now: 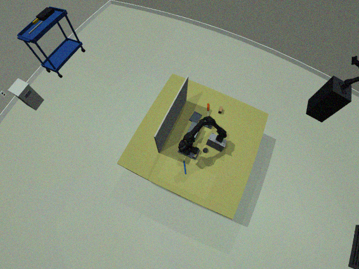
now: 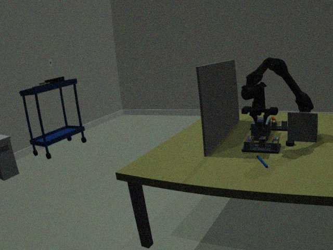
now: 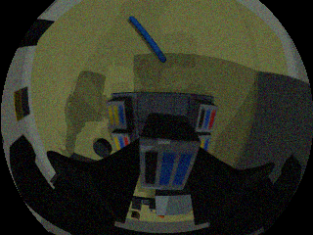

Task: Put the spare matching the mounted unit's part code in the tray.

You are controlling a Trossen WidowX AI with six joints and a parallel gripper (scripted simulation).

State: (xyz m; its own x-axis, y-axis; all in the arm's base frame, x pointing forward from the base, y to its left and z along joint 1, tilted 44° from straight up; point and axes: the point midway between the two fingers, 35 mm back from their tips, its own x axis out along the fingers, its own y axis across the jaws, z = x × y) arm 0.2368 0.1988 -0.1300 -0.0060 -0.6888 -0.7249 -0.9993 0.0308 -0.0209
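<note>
The pincer (image 3: 163, 176) pinches a spare (image 3: 167, 164) by its sides, above the rack (image 3: 160, 113). The spare looks small, stiff and light, so that side grip should hold.

You can read no text, number or brand anywhere in these views. The spare (image 3: 166, 164) held in the pincer (image 3: 163, 176) shows you blue stripes and a pale patch, but no characters you can make out. The other spares in the rack (image 3: 160, 106) carry coloured bands only, too small and dim for a code. The mounted unit (image 2: 302, 126), near the middle of the table (image 2: 188, 172), shows you a plain grey face.
</note>
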